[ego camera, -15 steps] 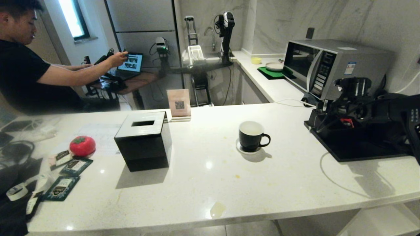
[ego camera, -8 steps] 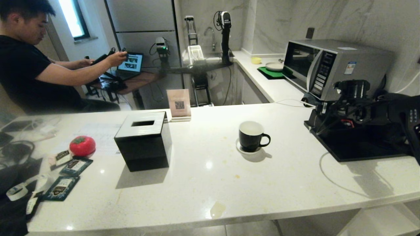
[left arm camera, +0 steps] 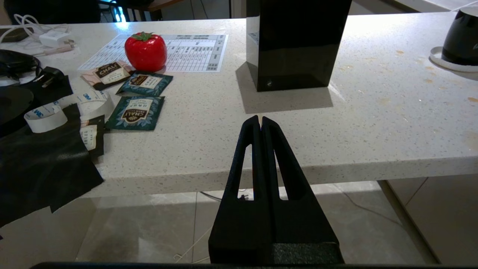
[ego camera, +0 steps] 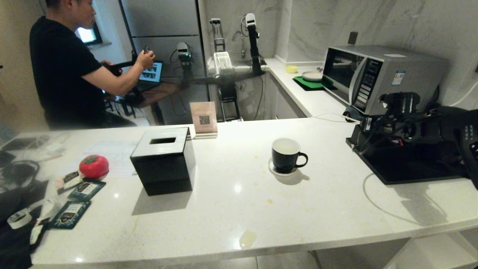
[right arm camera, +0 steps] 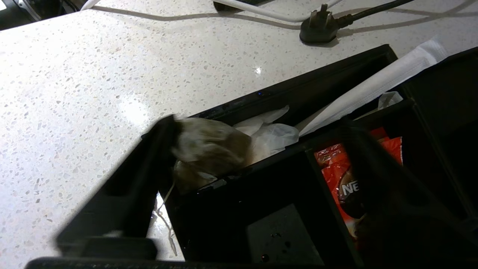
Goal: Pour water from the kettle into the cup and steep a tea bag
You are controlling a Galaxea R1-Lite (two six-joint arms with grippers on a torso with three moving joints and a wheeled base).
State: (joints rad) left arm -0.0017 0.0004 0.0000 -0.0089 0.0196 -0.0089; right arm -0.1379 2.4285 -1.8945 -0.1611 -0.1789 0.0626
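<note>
The black cup (ego camera: 285, 155) with a white inside stands on its white saucer (ego camera: 274, 171) mid-counter. The cup's edge (left arm camera: 463, 37) also shows in the left wrist view. My right gripper (right arm camera: 257, 125) hangs open over the black compartment tray (ego camera: 410, 170) at the counter's right. The tea bag (right arm camera: 209, 149) lies on a tray divider between the wide-apart fingers, against one finger (right arm camera: 149, 160). Its string (right arm camera: 164, 198) dangles down. My left gripper (left arm camera: 260, 118) is shut and empty, parked before the counter's front edge. The kettle is out of view.
A black tissue box (ego camera: 163, 160), a red tomato-shaped thing (ego camera: 93, 166) and teal sachets (ego camera: 86, 189) sit at the left. A microwave (ego camera: 377, 74) stands behind the tray. Red sachets (right arm camera: 336, 175), white wrappers (right arm camera: 272, 134) and a plug (right arm camera: 317, 30) lie nearby. A person (ego camera: 63, 67) works at the far left.
The person at the back has risen and shifted to the right. My right arm has dipped slightly toward the tray, and the cup stays where it was.
</note>
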